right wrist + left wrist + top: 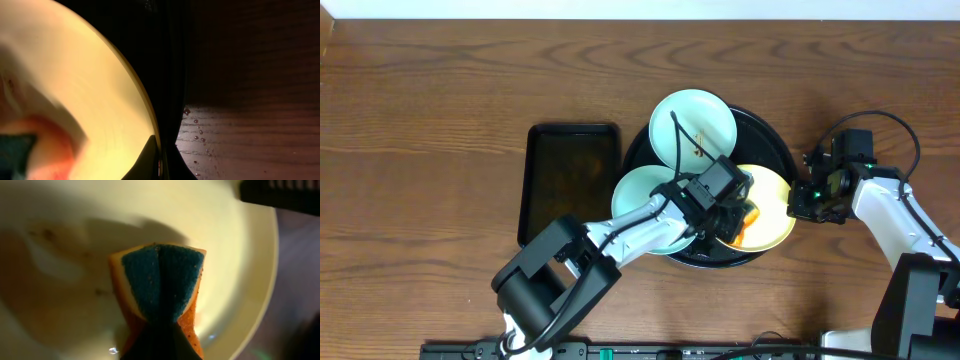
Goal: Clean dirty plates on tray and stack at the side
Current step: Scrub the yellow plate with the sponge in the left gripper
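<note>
The yellow plate (775, 212) lies on the right side of the round black tray (772, 136). One mint plate (692, 128) lies at the tray's far side and another (640, 194) at its left, partly under my left arm. My left gripper (734, 214) is shut on an orange and blue sponge (162, 287) and presses it onto the yellow plate (235, 255), which has faint brown smears (45, 232). My right gripper (800, 204) is shut on the yellow plate's right rim (75, 90), its fingers (160, 161) on either side of the edge.
A smaller rectangular black tray (570, 180) lies left of the round one. The top mint plate bears thin brown smears. Water drops dot the wooden table (250, 140) just right of the round tray's rim (172, 75).
</note>
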`<act>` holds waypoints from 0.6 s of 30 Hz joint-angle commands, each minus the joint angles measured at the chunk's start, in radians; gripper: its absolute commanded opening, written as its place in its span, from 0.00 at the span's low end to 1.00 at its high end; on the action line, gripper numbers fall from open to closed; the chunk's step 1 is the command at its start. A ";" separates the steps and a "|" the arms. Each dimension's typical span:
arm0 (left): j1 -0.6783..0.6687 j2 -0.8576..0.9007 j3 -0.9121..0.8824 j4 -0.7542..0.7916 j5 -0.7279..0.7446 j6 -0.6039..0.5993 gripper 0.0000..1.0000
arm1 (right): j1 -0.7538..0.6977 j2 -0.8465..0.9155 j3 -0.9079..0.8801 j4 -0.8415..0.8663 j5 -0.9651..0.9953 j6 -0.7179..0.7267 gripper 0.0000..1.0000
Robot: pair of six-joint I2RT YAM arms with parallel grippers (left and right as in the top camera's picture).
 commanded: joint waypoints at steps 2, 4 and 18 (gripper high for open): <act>-0.030 -0.020 -0.013 -0.009 0.054 0.006 0.08 | 0.009 0.000 0.003 0.000 0.007 -0.001 0.01; -0.044 -0.019 -0.013 0.013 0.024 0.006 0.08 | 0.009 0.000 0.003 -0.001 0.007 -0.001 0.01; 0.030 -0.023 -0.013 0.196 -0.314 0.021 0.07 | 0.009 0.000 0.003 -0.001 0.007 -0.001 0.01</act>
